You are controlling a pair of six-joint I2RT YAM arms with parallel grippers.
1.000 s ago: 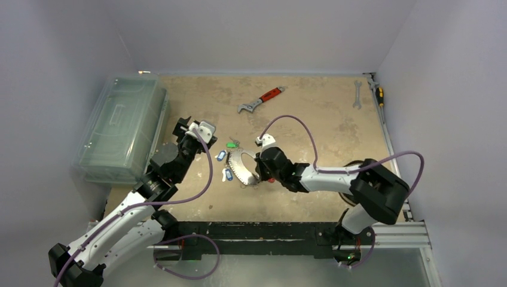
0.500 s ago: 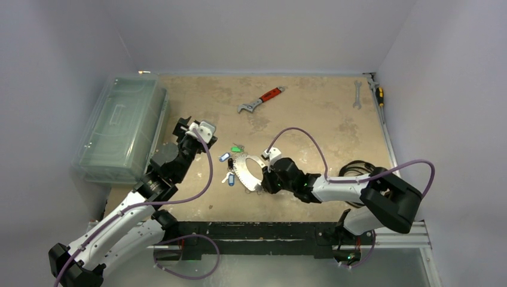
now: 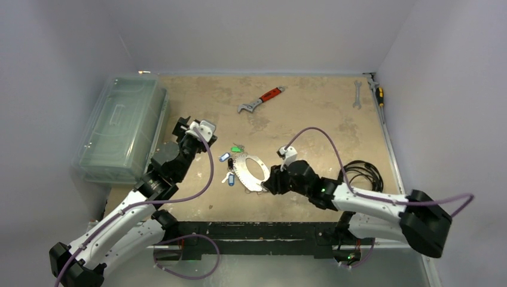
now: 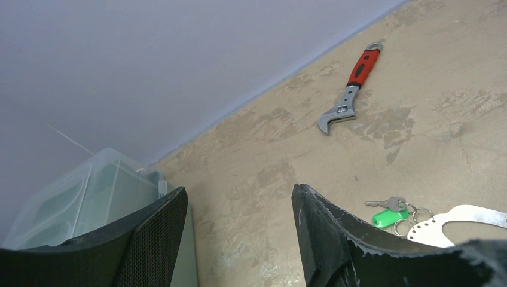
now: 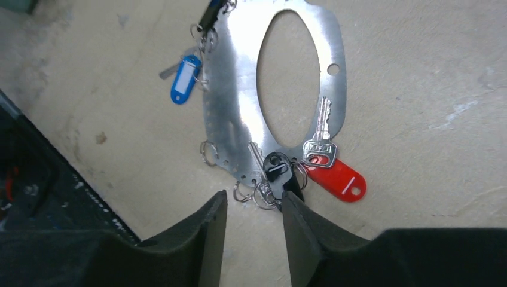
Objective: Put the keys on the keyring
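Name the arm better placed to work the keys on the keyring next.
Right. The right fingers stand open by the black key at the edge of the keyring; the left fingers hang aside, aimed past it.

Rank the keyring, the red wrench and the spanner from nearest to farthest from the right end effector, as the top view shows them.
1. Keyring: just to the left of the right end effector, at its tips.
2. Red wrench: farther back, about mid-table.
3. Spanner: in the far right corner, near the wall.

Silvery keyring (image 5: 233, 110), red tag (image 5: 338, 179), apparently black key (image 5: 276, 168)
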